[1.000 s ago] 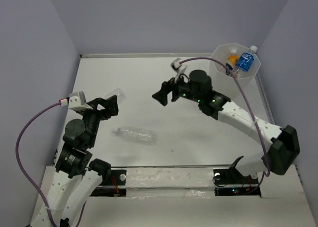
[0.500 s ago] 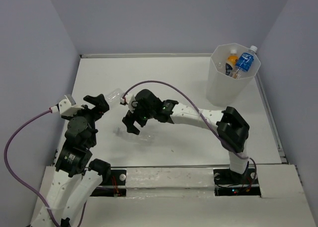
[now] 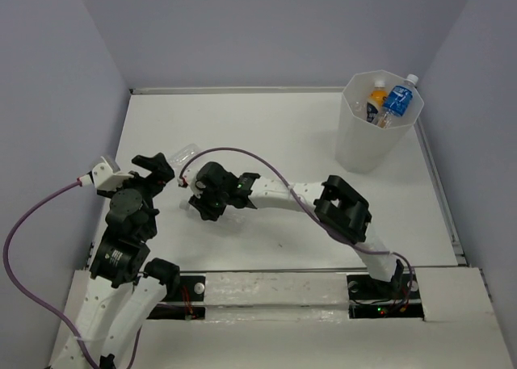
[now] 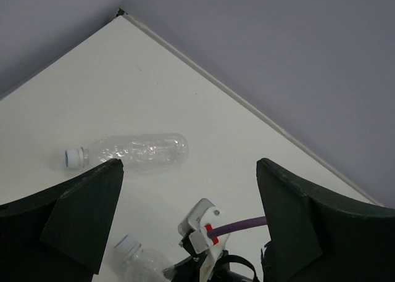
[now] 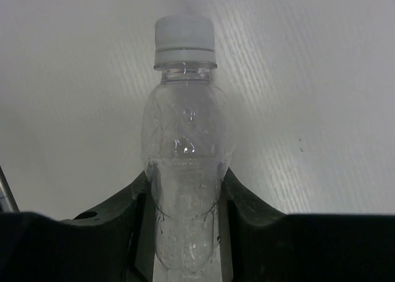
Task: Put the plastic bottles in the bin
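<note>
Plastic bottles sit in three places. Two stand inside the bin [image 3: 355, 147] at the far right corner of the worktop [image 3: 283, 135]: an orange bottle [image 3: 376, 99] and, just beside it, a blue-labelled bottle [image 3: 397, 101] whose white cap pokes above the octagonal rim. Two more lie on their sides on the left half of the worktop. The nearer clear bottle [image 5: 185, 165], white cap pointing away from the wrist camera, rests on the worktop between the fingers [image 5: 247, 208] of the right pincer [image 3: 203, 206]. Both fingers press against its sides below the shoulder, so that pincer is closed on it. The right arm reaches from its base far across to the left, well apart from the bin. The farther clear bottle [image 3: 186, 153] lies just beyond the left pincer [image 3: 157, 169], which hangs above the worktop with its dark fingers [image 4: 80, 214] spread wide and nothing between them. From the left wrist camera this bottle's white cap points left, and the right arm's white camera mount [image 4: 200, 223] with its purple cable [image 4: 237, 225] shows below it, beside the capped end of the nearer clear bottle.
</note>
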Robot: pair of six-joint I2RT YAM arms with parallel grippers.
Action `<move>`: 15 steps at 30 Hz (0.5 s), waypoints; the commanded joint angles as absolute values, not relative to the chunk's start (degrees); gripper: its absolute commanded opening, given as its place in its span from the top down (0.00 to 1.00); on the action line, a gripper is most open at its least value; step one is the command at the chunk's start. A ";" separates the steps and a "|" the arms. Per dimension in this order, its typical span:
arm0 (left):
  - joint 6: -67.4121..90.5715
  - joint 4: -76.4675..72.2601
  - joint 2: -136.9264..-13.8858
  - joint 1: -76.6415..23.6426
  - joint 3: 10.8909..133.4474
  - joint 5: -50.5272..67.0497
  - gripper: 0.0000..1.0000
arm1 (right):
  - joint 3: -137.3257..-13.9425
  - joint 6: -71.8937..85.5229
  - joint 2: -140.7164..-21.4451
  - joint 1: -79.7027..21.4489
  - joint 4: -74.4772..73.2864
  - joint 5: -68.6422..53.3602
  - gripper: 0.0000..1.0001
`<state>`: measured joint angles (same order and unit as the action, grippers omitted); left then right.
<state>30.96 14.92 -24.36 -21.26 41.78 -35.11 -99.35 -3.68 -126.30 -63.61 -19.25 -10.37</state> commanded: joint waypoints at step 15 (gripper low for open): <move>37.79 14.42 -30.76 -17.58 44.47 -29.62 0.01 | -80.52 -3.34 -77.17 -38.61 3.84 15.54 0.74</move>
<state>34.48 14.98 -29.28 -18.11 41.78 -32.40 -83.26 -2.81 -86.85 -49.36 -9.98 6.00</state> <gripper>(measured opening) 0.990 0.485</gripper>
